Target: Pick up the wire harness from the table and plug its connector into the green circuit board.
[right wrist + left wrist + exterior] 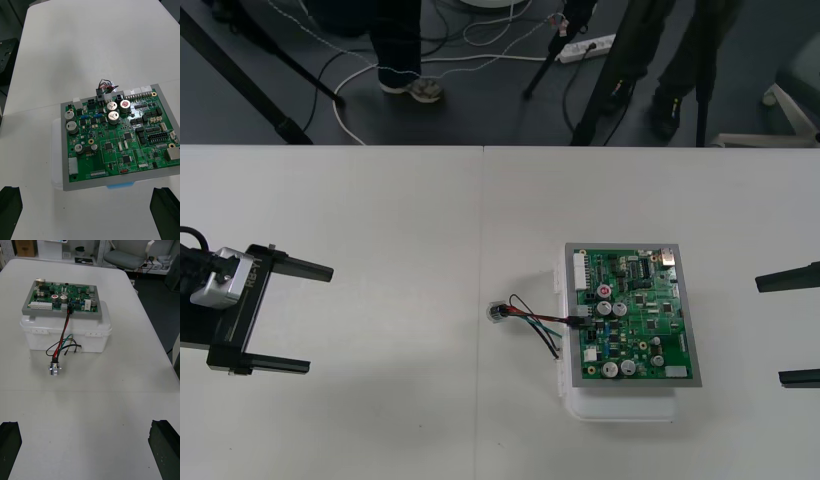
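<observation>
2 grippers, both spread wide with nothing between the fingers. The left gripper [318,320] sits by the table's [380,200] left edge and the right gripper [770,332] by its right edge, both well apart from the work. The green circuit board [635,315] is on its white base [620,405], a bit right of the table's middle.

As for the wire harness [530,320], the black plug [68,309] looks seated in a connector on the board's left edge. The red, black and green wires drop over the side of the base, and the round metal socket [498,313] hangs just above the table near the base.

So I'd say the plugging step looks done and the arms are parked. Can't tell if the plug is pushed fully home though. If anything's next, it's checking that seating. If it's loose, grip gently at the plug, not the slack wires.
</observation>
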